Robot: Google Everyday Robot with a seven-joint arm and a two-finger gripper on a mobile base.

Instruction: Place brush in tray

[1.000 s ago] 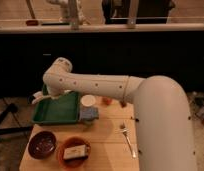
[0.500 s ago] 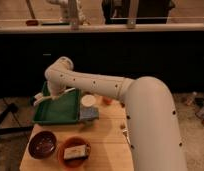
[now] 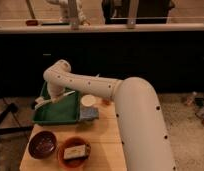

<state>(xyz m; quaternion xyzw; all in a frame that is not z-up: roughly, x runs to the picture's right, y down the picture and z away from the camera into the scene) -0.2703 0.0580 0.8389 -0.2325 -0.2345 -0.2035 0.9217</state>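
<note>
Nearest to the camera, at about seven o'clock, sits the maroon bowl (image 3: 42, 144), and just beside it at six o'clock the orange bowl (image 3: 73, 151) with a pale block inside. My arm (image 3: 140, 125) fills the right half of the view and hides the stretch of table (image 3: 105, 142) where a fork showed a moment ago; the arm has swung further across since then.

Farther back, near the middle of the view, a small white cup (image 3: 88, 101) stands just behind a blue-grey pad (image 3: 89, 114), touching the tray's right edge.

At nine o'clock lies the tray (image 3: 70, 119), green, with its rim raised all round. My claw (image 3: 51, 96) is now low over its left part, where a second ago it was higher and nearer the rim's far left corner. The claw is clamped on the brush (image 3: 57, 97), which slants across the tray's floor, its rounded head toward the left rim at about nine o'clock and its handle reaching up toward two o'clock. I cannot tell whether the head already touches the tray or hangs just above it.

As I judge it, that drop puts the brush where the task wants it, inside the rim. What remains is to let go and lift clear. The risk I see is the head resting on the left rim, so that the brush tips out when released.
</note>
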